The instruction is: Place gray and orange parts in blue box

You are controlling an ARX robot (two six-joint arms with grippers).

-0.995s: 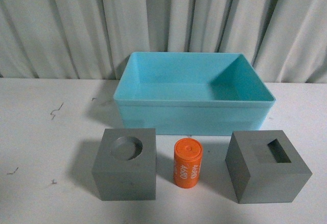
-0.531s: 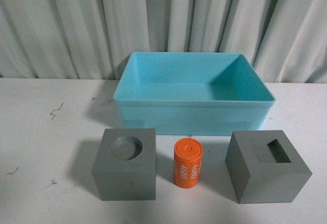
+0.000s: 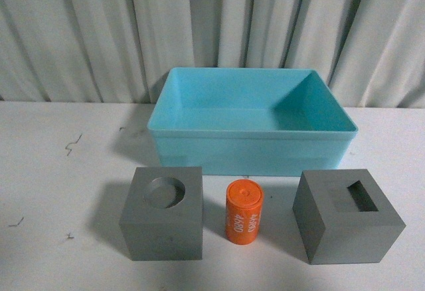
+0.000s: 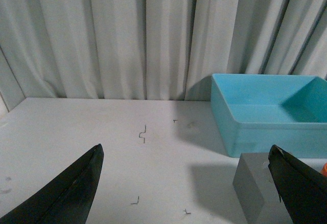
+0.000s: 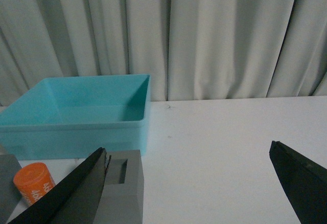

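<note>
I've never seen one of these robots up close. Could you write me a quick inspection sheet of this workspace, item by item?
Surface: white table, with a few small dark marks on its left part.
Job's things: gray cube with round recess, orange cylinder and gray cube with rectangular recess stand in a row in front of the blue box, none touching. Nothing seen inside the box.
Clutter: nothing seen.
Grippers: left gripper and right gripper are both open and hold nothing. Neither shows in the front view.
Cables: nothing seen.
Surroundings: pale pleated curtain behind the table.
</note>
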